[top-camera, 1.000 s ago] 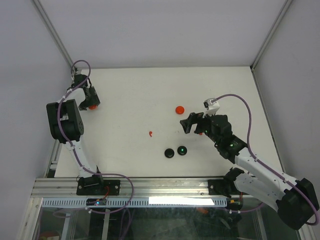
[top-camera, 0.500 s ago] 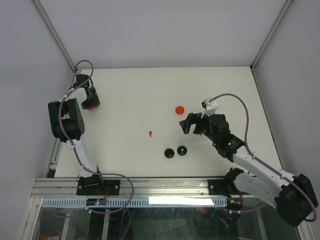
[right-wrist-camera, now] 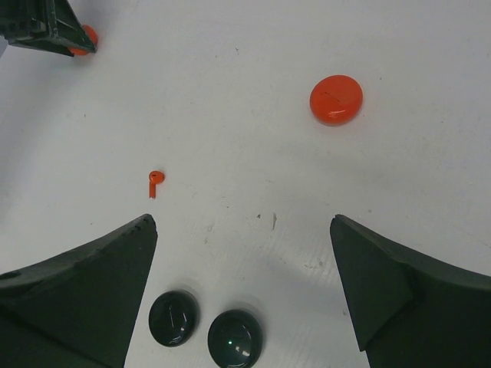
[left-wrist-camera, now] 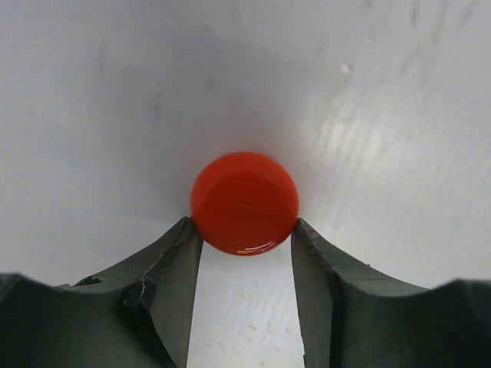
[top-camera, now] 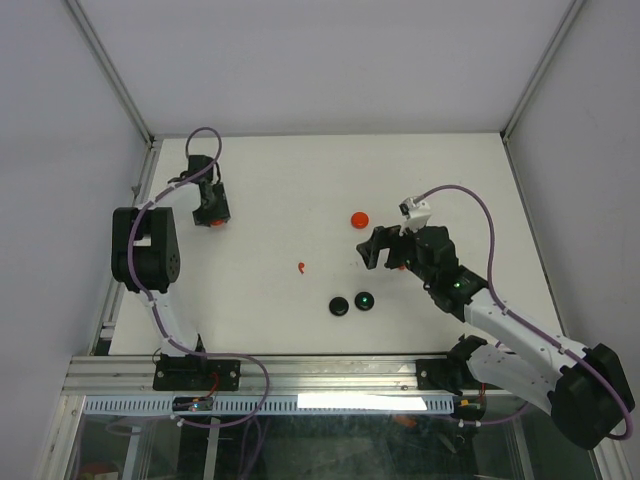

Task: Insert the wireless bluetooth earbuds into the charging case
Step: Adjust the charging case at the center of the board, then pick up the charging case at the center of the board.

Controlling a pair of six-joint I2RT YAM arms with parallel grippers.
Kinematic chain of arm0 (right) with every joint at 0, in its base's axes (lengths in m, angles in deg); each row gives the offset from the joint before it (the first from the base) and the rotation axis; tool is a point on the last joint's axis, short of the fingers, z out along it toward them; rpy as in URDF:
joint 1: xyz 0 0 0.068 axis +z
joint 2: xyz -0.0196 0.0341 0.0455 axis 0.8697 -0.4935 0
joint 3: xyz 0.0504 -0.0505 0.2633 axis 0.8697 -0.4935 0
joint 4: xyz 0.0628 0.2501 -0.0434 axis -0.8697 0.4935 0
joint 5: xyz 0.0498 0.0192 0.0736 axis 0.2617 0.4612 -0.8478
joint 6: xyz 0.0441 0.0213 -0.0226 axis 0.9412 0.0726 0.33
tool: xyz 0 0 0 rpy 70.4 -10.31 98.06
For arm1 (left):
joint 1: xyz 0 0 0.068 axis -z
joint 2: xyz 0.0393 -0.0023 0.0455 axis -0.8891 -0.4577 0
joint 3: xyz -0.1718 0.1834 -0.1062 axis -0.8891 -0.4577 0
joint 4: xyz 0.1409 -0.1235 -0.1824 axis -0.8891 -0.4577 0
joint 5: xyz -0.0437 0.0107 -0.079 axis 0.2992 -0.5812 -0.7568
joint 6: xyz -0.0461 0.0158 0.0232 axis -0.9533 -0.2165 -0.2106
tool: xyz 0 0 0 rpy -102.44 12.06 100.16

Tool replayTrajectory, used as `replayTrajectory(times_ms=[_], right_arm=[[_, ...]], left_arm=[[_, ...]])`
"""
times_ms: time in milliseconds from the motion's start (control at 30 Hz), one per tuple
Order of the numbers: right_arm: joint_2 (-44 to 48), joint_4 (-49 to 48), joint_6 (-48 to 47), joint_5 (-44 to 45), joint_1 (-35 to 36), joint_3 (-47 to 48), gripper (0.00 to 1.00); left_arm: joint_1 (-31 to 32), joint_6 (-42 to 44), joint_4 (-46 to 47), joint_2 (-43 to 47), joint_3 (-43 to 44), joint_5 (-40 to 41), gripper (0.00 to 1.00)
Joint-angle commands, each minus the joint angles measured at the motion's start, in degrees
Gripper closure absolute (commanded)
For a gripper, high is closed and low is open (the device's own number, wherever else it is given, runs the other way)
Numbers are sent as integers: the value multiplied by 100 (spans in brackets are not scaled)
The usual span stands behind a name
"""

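The white table top [top-camera: 300, 180] fills the middle of the top view, walled in by pale panels. The left arm [top-camera: 145, 250], black with a purple cable, reaches toward the far left part of the table. The right arm [top-camera: 500, 320], white and black, stretches in from the near right.

The left gripper [left-wrist-camera: 243, 226] has its fingers drawn in narrow, one fingertip touching each side of a glossy red round disc [left-wrist-camera: 244, 201]. The disc lies flat against the table.

The right gripper [right-wrist-camera: 242, 222] hangs over the table's centre-right. Its dark fingers are spread wide with nothing between them.

A second red disc [right-wrist-camera: 335, 100] lies flat beyond the right gripper, well apart from it. Two black round discs [right-wrist-camera: 173, 317] sit just beside each other to the left of the right wrist. The right-hand one shows a small green dot in the top view.

Smallest is a single red comma-shaped earbud [right-wrist-camera: 156, 181], lying alone on bare table. It is well apart from every disc, between the left gripper and the black pair. In the right wrist view it sits just beyond that gripper's left-hand finger. Its long axis runs roughly up and down the picture, the rounded head away from the gripper and the short stem pointing back toward it, tilted slightly left.
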Motion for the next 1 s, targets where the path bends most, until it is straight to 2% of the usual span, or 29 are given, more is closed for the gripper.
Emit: replayTrajectory(times_ms=[0,167,367,467,700,967], right_arm=[[6,-137,-83,-125,-17,347,1],[-91,-117,-84,-177,-19,370,1],[-198,-126,-89,-222,-19,384,1],[-233,-147,-96,-234,-14,380,1],[-279,-254,-101,-380,-14,336,1],[-295,-280,-116,-423,-14,322,1]], left_arm=[[475,-519,-217,634,-332,-244,56],[735,-769,-280,811,-677,-475,48],[910,-511,-399,781,-638,-408,26],[923,-160,-435,818,-568,-336,21],[927,984,-475,775,-314,-112,18],[923,923,-467,498,-95,-350,26]])
